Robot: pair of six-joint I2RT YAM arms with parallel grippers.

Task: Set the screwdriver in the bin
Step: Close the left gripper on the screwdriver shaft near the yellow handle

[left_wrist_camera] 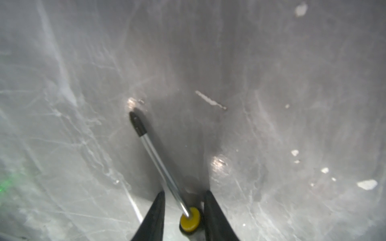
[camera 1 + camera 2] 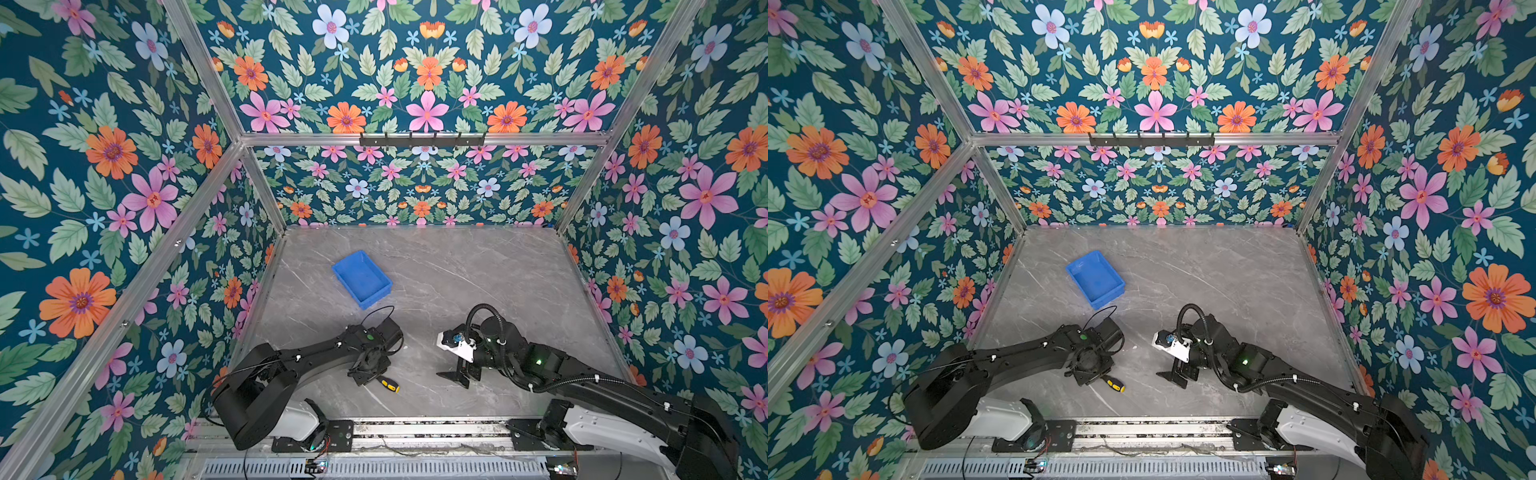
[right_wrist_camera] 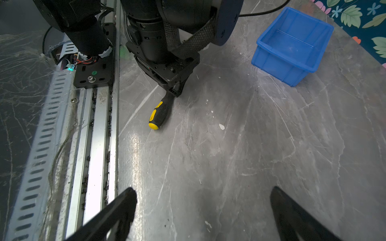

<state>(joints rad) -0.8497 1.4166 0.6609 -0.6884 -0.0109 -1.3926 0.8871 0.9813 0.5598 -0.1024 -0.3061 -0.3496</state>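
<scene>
Yellow-and-black screwdriver (image 3: 159,112) flat on table (image 3: 229,146), well apart from bin (image 3: 275,66); left end effector (image 1: 184,193) astride handle neck, grip not confirmable; right end effector (image 3: 203,188) open, empty. Risks pivoting or slipping on lift if clamped off-centre near the collar.

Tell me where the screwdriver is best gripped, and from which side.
Grip the screwdriver at the handle's narrow neck, from above, jaws across its length: it lies flat on the table; the thin shaft offers little hold. The left gripper straddles that spot.
</scene>
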